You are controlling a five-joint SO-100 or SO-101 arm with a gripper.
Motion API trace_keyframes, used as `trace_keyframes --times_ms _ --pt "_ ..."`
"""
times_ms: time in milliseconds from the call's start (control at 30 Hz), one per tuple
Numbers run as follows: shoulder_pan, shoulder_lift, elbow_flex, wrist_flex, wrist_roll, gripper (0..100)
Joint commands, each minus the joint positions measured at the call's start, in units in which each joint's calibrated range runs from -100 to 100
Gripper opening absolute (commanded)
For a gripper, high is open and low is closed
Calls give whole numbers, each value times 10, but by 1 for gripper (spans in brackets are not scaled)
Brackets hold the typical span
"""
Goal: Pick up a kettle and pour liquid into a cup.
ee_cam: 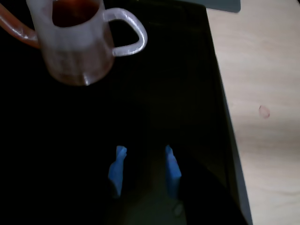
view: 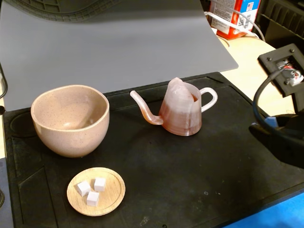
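Observation:
The pale-pink kettle (view: 180, 111) stands upright on the black mat (view: 190, 171), spout pointing left at the cup and white loop handle (view: 209, 99) to the right. Reddish liquid (ee_cam: 75, 11) shows inside it. The speckled beige-pink cup (view: 71, 118) stands upright at the left, apart from the kettle, and looks empty. In the wrist view my gripper (ee_cam: 145, 151) is open and empty, its blue-tipped fingers (ee_cam: 121, 154) low over the mat, short of the kettle (ee_cam: 77, 42) and its handle (ee_cam: 131, 33). In the fixed view only my black arm (view: 280, 137) shows at the right edge.
A small round wooden dish (view: 96, 191) with three white cubes lies in front of the cup. A grey sheet (view: 118, 42) lies behind the mat. A red and white box (view: 232, 16) stands at the back right. A small reddish spot (ee_cam: 264, 111) marks the wooden table.

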Motion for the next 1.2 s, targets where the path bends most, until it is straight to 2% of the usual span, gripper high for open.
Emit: trace_keyframes --times_ms 0,100,200,367,433,500,833,933,1133,1167 --pt "1 72 -28 -85 32 12" --pt "2 123 -35 -133 37 12" --pt "-1 165 -93 -128 40 20" --pt "1 259 -183 -133 40 21" --pt "3 282 -188 -133 78 21" --pt "3 295 -194 -133 85 21" --pt "-1 408 -320 -135 85 21" --pt "-3 446 -327 -213 85 21" --pt "-4 469 -347 -219 89 21" --pt "-4 485 -358 -219 114 21"
